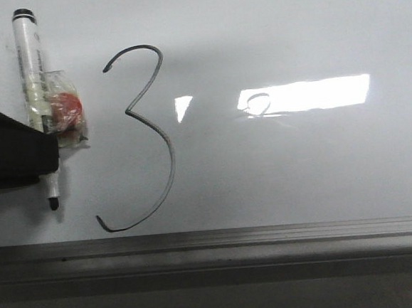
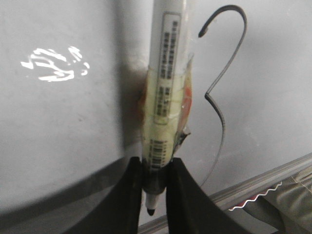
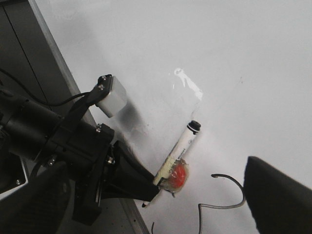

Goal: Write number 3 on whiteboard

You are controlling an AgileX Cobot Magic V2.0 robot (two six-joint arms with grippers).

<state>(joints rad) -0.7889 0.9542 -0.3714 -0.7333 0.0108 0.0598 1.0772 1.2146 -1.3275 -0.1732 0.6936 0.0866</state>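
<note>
The whiteboard fills the front view, and a large thin black number 3 is drawn on it left of centre. My left gripper is shut on a white marker with its black tip pointing at the near frame, left of the 3 and clear of its stroke. A red lump under clear tape is stuck to the marker. The 3 also shows in the left wrist view. My right gripper is open and empty above the board, looking down at the left arm and the marker.
The grey metal frame edge runs along the near side of the board. A bright rectangular light glare lies right of the 3. Dark surface lies beyond the frame.
</note>
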